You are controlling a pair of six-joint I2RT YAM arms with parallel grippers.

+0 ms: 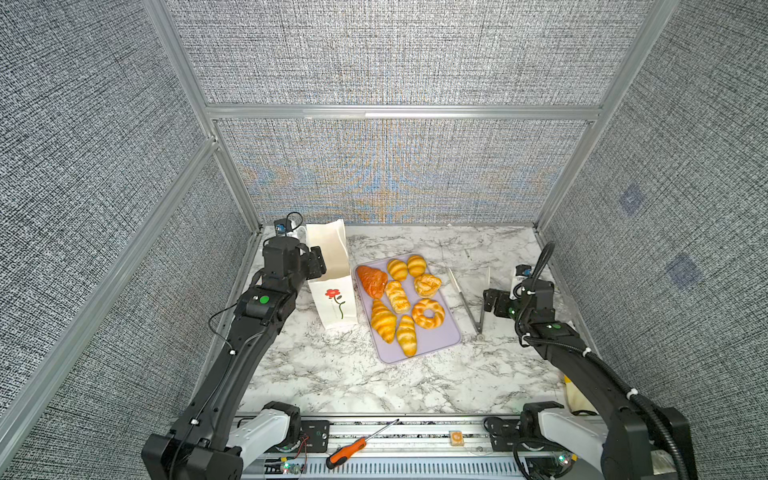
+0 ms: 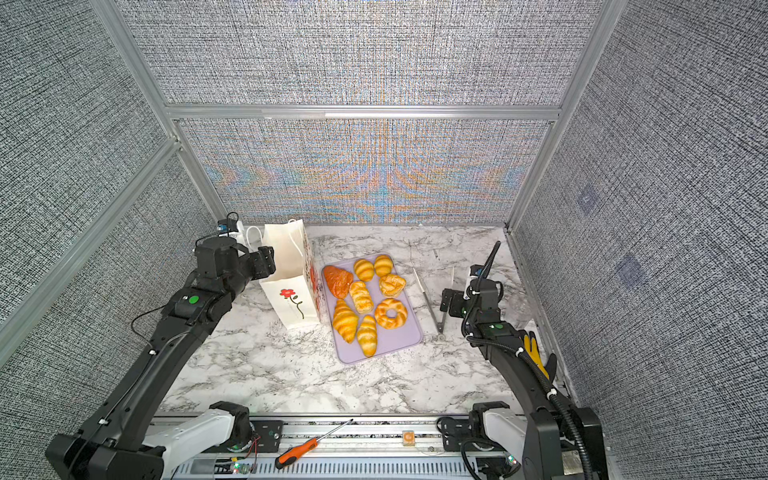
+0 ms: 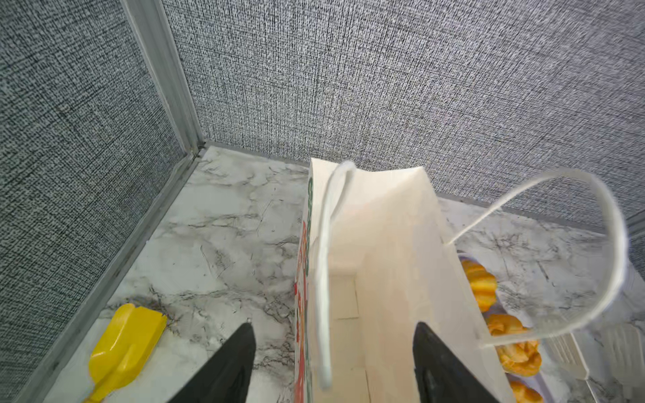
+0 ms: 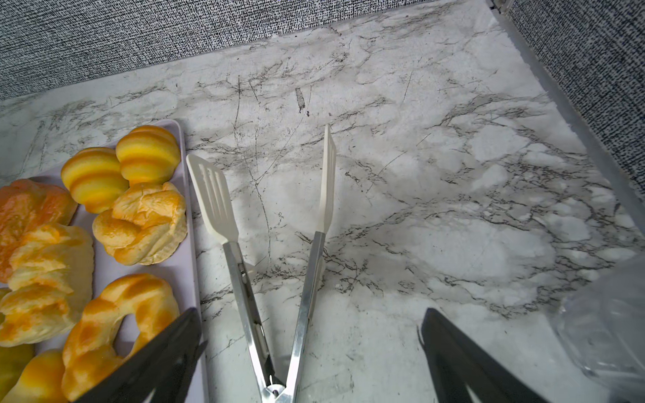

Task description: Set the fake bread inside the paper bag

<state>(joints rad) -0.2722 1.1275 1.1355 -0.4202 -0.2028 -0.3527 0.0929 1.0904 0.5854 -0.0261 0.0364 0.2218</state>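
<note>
Nearest, off the table's front edge, an orange-handled screwdriver (image 1: 347, 451) lies on the metal rail. No writing on it can be read.

Mid-table, a lavender rectangular plastic tray (image 1: 440, 338) carries the fake bread (image 1: 397, 296): eight glossy toy pastries, one of them reddish-brown. None is in the bag.

Just beside the tray, toward the table's right edge, steel tongs with white slotted heads (image 4: 213, 195) lie spread open. The right gripper (image 4: 311, 310) hovers above them with jaws wide and holds nothing.

Near the far-left corner, the tall white paper bag with a red flower print (image 1: 332, 307) stands upright with its mouth open. The interior shown in the wrist view is bare. The left gripper (image 3: 334, 323) stands at the bag's mouth. Its jaws are apart, one outside the wall and one over the opening, clamping nothing.

A yellow plastic scoop (image 3: 125, 345) lies by the left edge.

Risks:
- The light bag may tip or slide if its wall is pinched and pulled.
- The cord handle draped across the mouth may snag a pastry.
- Glossy pastries may slip from the tongs.

The red and green print on the bag's side is not legible, and no brand is seen.
</note>
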